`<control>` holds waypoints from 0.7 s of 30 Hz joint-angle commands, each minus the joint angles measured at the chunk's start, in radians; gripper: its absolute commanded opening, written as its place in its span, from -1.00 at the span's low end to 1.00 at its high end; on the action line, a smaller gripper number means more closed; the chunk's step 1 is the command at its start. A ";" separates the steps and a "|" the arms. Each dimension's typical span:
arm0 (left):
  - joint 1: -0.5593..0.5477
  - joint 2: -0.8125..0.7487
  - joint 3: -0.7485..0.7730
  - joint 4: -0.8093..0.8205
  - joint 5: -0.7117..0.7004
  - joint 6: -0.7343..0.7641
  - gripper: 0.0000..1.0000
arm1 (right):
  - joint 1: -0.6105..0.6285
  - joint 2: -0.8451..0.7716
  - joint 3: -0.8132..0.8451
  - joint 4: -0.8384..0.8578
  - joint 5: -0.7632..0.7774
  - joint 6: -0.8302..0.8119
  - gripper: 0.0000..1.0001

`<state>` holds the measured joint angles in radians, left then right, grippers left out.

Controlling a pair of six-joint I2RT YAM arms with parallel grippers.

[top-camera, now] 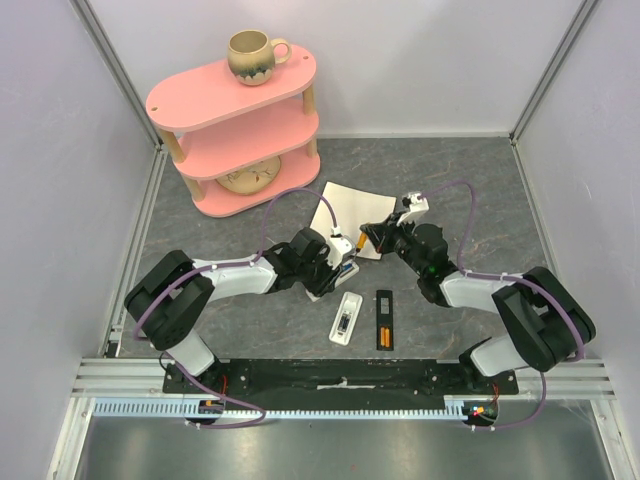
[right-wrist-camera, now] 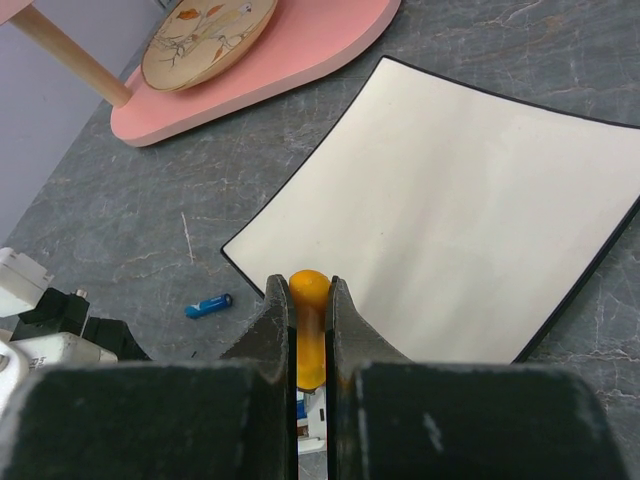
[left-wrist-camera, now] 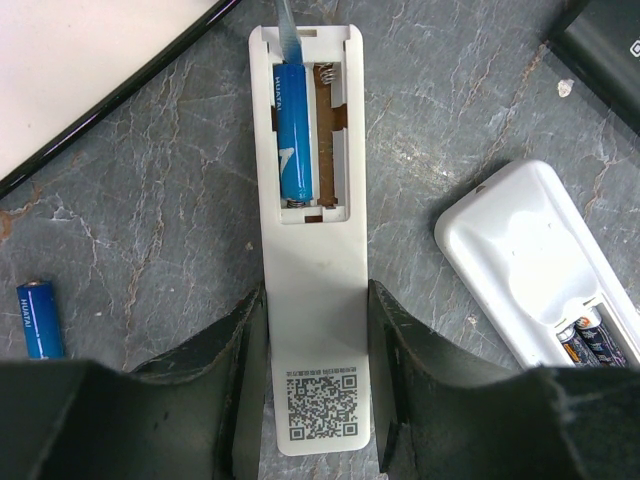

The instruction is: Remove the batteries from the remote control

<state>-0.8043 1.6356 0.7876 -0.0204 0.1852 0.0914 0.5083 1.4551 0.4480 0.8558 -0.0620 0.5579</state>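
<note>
**Entry: battery removal, white remote, one cell left in the bay**

- **Held remote** (left-wrist-camera: 315, 260): white, back cover off, lying flat on the grey table (left-wrist-camera: 160, 230). Its long axis ran straight away from the left wrist camera.
- **Left gripper** (left-wrist-camera: 315, 300): jaws closed against both long edges of the held remote at its lower half, just above the printed code. It pinned the body and carried no cell.
- **Seated blue battery** (left-wrist-camera: 294, 130): lay in the left slot of the open bay, parallel to the remote's length. It sat beyond the left fingertips, toward the far end. The right slot beside it was bare, its spring showing.
- **Loose blue battery** (left-wrist-camera: 38, 318): lay on the table to the left of the held remote, apart from it.
- **Right gripper** (right-wrist-camera: 308, 300): jaws clamped on the orange handle of a screwdriver (right-wrist-camera: 309, 285).
- **Screwdriver blade**: in the left wrist view a thin blade entered the bay from the far end, in line with the seated cell. Whether it touched the cell could not be told.
- **Judgement**: the right arm, working from the far end, was the better placed to lever the cell out. The left jaws lay behind the cell, occupied with the grip.
- **Nearby**: a second white remote (left-wrist-camera: 520, 250) to the right, with dark cells in its bay.
</note>
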 commanded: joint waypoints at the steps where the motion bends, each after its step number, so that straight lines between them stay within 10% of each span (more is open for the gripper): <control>1: -0.009 0.058 0.002 0.031 0.040 0.011 -0.96 | -0.002 0.014 0.047 0.029 0.031 -0.001 -1.00; 21: -0.004 0.063 0.004 0.030 0.040 0.010 -0.96 | -0.002 0.002 0.023 -0.034 0.039 -0.041 -1.00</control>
<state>-0.8024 1.6367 0.7883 -0.0204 0.1867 0.0914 0.5083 1.4723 0.4740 0.8402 -0.0433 0.5484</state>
